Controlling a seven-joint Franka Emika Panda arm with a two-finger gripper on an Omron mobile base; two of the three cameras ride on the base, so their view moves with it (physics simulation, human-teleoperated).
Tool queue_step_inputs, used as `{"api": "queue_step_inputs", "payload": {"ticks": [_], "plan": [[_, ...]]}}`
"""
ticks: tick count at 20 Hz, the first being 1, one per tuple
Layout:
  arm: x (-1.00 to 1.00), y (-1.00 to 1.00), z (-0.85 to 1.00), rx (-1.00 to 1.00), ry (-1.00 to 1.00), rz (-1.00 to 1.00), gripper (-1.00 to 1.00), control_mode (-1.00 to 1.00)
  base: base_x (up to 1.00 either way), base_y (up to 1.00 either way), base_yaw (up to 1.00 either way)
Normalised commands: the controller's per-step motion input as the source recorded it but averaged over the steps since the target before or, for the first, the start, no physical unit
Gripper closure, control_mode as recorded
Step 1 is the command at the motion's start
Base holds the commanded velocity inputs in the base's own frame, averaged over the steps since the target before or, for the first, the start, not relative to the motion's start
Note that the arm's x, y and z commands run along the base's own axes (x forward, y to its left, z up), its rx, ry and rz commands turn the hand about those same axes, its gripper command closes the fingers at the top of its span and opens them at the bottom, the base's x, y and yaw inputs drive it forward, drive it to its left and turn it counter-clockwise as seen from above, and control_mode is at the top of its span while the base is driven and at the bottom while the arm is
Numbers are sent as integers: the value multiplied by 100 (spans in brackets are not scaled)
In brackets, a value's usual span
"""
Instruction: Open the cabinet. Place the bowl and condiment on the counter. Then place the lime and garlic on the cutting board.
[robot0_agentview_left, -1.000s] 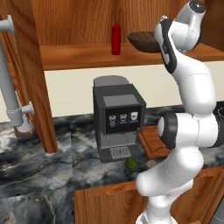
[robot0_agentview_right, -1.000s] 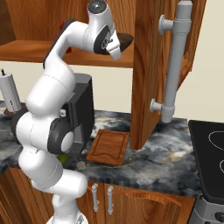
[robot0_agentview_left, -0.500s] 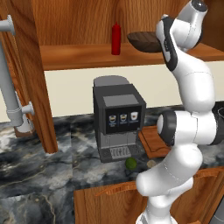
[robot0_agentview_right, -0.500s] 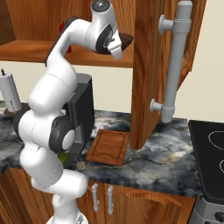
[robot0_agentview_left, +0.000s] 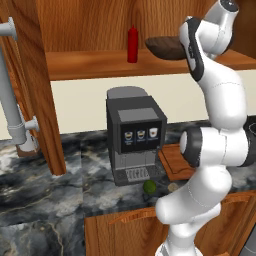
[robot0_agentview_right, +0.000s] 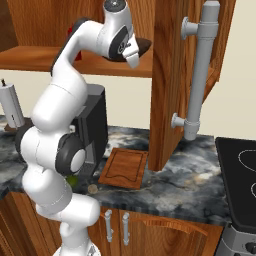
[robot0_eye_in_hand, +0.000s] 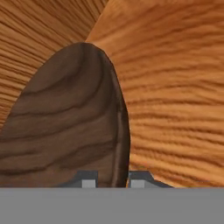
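so the gripper is pinching the rim of the wooden bowl filling the left of the hand view, probably for lifting it off the cabinet shelf.

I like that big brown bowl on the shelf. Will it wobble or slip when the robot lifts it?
The bowl looks stiff and wooden, so it probably won't bend. The tool pinches only its thin rim, so the wide bowl may tilt. Its smooth surface could slip a little.
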Motion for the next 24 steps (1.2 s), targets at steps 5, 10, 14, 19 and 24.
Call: {"api": "queue_step_inputs", "payload": {"ticks": [5,10,14,19,24], "plan": [[-80,25,0,0,0,0,100,-100,0,0,0],[-100,29,0,0,0,0,100,-100,0,0,0],[-100,13,0,0,0,-9,100,-100,0,0,0],[-100,0,0,0,0,-18,100,-100,0,0,0],[-100,0,0,5,2,-17,100,-100,0,0,0]]}}
